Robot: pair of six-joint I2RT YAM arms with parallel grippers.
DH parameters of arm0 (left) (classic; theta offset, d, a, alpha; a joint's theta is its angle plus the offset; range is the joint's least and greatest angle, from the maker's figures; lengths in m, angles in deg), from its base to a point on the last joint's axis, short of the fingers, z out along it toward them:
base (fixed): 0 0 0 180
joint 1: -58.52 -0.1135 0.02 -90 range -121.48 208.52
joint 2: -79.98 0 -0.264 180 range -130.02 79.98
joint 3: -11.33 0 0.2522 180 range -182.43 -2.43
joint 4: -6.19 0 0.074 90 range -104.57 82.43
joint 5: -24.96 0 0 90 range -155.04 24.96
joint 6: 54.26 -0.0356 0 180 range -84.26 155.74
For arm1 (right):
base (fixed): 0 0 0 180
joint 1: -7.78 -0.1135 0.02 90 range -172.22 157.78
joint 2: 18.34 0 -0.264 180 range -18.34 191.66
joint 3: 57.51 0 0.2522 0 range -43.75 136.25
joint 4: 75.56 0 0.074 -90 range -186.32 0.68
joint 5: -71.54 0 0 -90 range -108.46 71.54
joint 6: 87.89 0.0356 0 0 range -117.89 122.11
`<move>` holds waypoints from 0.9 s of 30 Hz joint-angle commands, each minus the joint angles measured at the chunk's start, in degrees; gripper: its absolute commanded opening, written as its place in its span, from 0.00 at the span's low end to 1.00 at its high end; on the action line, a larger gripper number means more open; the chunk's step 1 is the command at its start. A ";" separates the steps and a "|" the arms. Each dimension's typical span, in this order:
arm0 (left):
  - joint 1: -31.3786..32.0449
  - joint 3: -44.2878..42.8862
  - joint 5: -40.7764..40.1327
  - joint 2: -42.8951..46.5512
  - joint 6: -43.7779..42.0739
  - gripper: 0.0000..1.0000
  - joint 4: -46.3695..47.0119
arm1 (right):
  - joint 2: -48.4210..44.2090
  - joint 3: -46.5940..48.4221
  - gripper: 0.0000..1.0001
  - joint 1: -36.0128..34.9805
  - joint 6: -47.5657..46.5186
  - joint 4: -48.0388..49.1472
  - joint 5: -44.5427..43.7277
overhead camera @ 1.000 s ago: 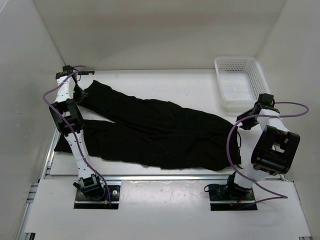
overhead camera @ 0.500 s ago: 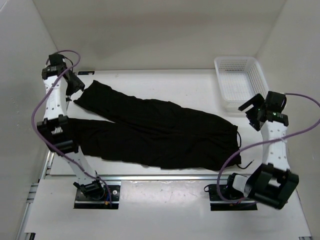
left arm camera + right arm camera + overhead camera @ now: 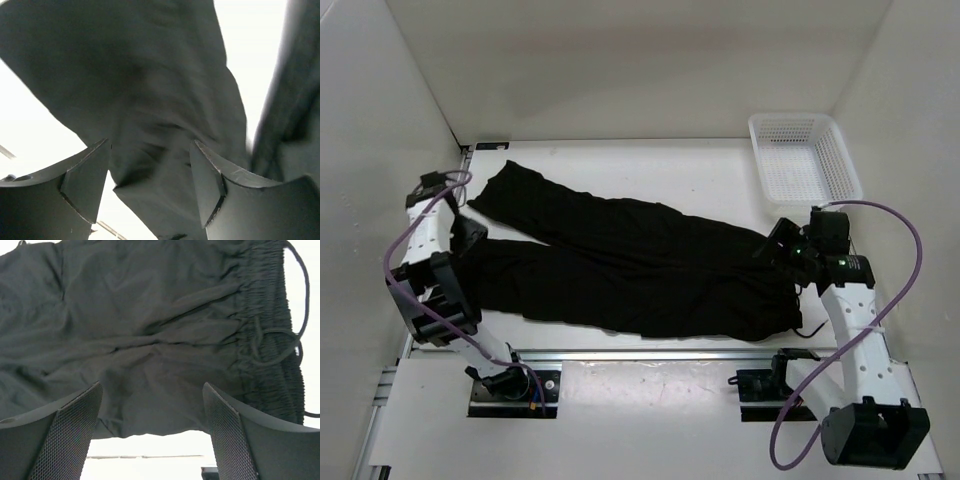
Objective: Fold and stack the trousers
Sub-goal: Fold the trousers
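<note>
The trousers (image 3: 630, 270) lie spread on the surface (image 3: 650, 170), legs at nine o'clock, waistband at three. The left tool (image 3: 150, 185) and right tool (image 3: 150, 432) hang above them, jaws apart and empty. Seemingly pre-fold: next, each must pinch an end.

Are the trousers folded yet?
No, the trousers lie spread flat in the top view, both legs stretched out full length.
</note>
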 commanded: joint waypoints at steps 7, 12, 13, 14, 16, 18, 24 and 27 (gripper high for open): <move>-16.70 9.34 3.52 6.81 0.64 0.71 6.64 | 3.89 2.08 0.85 -3.47 -2.93 -0.53 0.15; -22.40 15.65 6.66 10.50 3.20 0.71 13.22 | 3.55 2.96 0.85 -4.00 -1.54 0.17 -2.13; -22.42 16.19 7.20 10.50 3.20 0.71 13.84 | 3.02 2.95 0.85 -4.52 -0.66 0.17 -2.75; -22.94 16.20 7.21 9.63 3.20 0.71 13.85 | 2.41 2.17 0.85 -4.53 -0.65 0.70 -2.75; -22.94 16.20 7.21 7.88 3.20 0.71 13.85 | 2.40 0.77 0.85 -4.53 -0.03 0.70 -2.23; -23.47 16.89 8.43 5.51 3.20 0.68 13.85 | 2.40 -0.03 0.82 -4.53 1.98 0.70 -2.23; -24.26 18.22 9.76 3.65 3.72 0.67 13.85 | 0.11 -2.41 0.81 -4.53 3.75 0.70 -2.23; -24.26 18.92 8.97 4.26 4.95 0.66 14.37 | 1.34 -1.88 0.81 -4.53 3.75 0.70 -2.23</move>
